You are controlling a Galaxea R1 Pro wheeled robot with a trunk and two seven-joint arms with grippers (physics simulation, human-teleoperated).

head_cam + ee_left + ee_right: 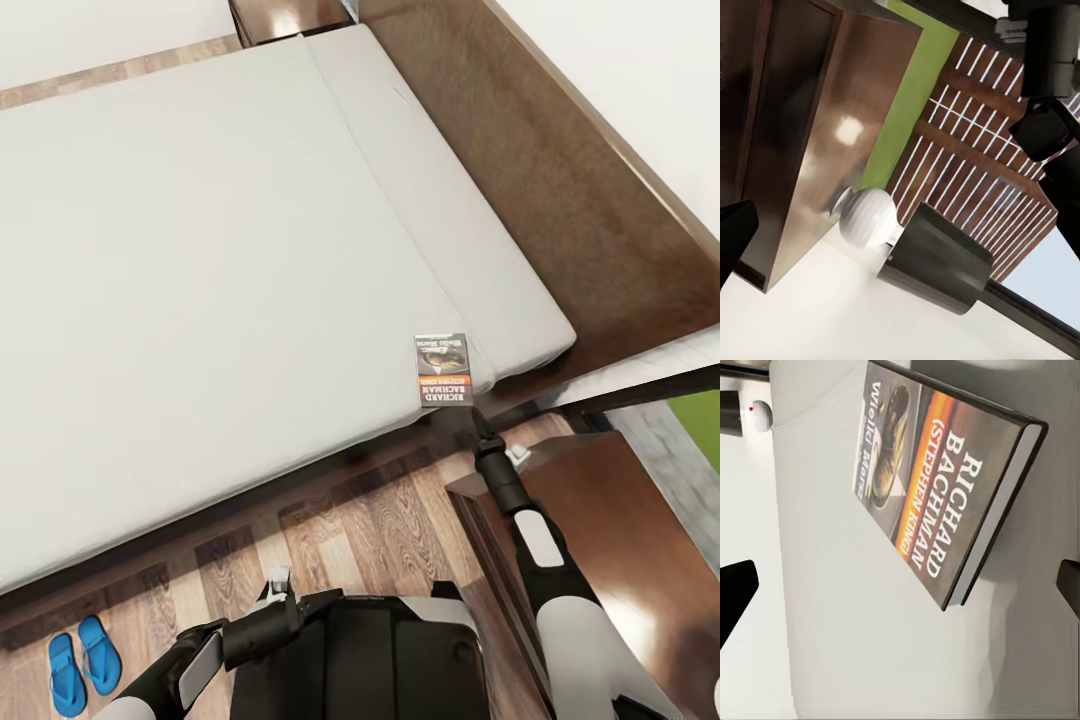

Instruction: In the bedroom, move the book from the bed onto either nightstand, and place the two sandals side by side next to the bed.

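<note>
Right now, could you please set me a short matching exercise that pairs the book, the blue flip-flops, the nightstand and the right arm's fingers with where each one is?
Things:
1. dark grey-brown book with an orange band
2. pair of bright blue flat sandals
3. glossy dark-brown wooden nightstand
4. right gripper's dark fingers

Places:
A. on the wood-plank floor, beside the bed
B. spread apart, close before the book
C. on the off-white mattress, at its near corner
D. on the floor at the bed's head end

Pairs: 1-C, 2-A, 3-D, 4-B
</note>
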